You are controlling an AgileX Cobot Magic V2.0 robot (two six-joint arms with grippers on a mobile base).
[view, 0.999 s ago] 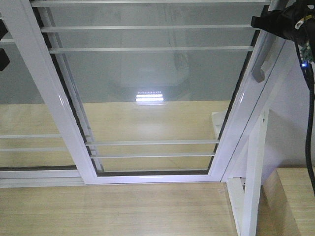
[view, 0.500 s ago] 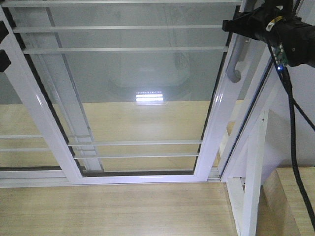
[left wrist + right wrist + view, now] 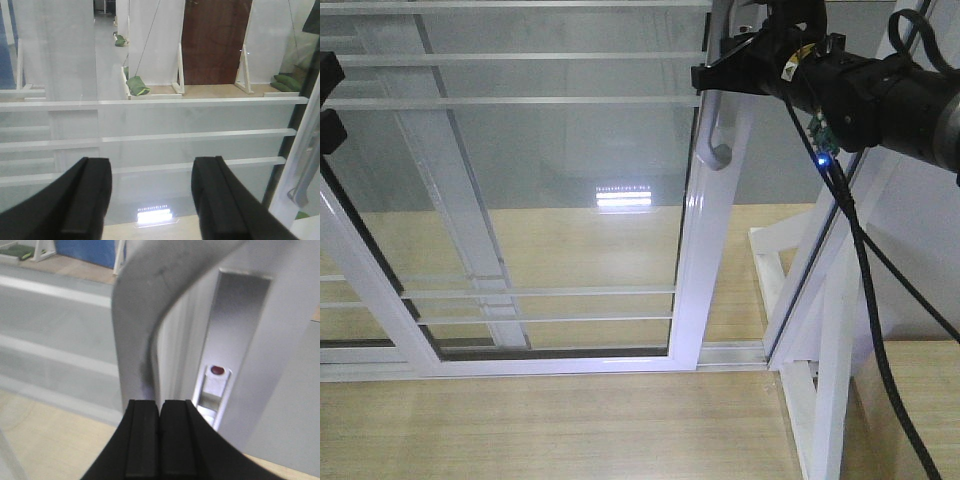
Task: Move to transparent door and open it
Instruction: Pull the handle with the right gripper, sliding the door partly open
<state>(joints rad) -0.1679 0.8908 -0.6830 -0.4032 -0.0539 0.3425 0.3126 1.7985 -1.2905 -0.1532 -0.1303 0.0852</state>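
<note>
The transparent door (image 3: 550, 180) is a glass panel in a glossy white frame with thin horizontal bars, standing partly slid to the left. Its curved grey handle (image 3: 717, 120) sits on the right stile. My right gripper (image 3: 703, 78) is at the top of that handle. In the right wrist view this gripper (image 3: 160, 404) is shut, pads together with nothing between them, and the handle (image 3: 135, 315) rises just ahead and left of the tips. My left gripper (image 3: 152, 167) is open, facing the glass bars (image 3: 200, 135) and holding nothing. Only its fingers (image 3: 328, 128) show at the front view's left edge.
A fixed white jamb (image 3: 815, 250) and a white support stand (image 3: 835, 340) lie right of the gap. A black cable (image 3: 865, 270) hangs from the right arm. A latch slot (image 3: 215, 385) shows in the stile. Green sandbags (image 3: 137, 85) lie beyond the glass.
The door has slid to the left, with my right gripper travelling left at its handle. A gap has opened between the handle stile and the right jamb.
</note>
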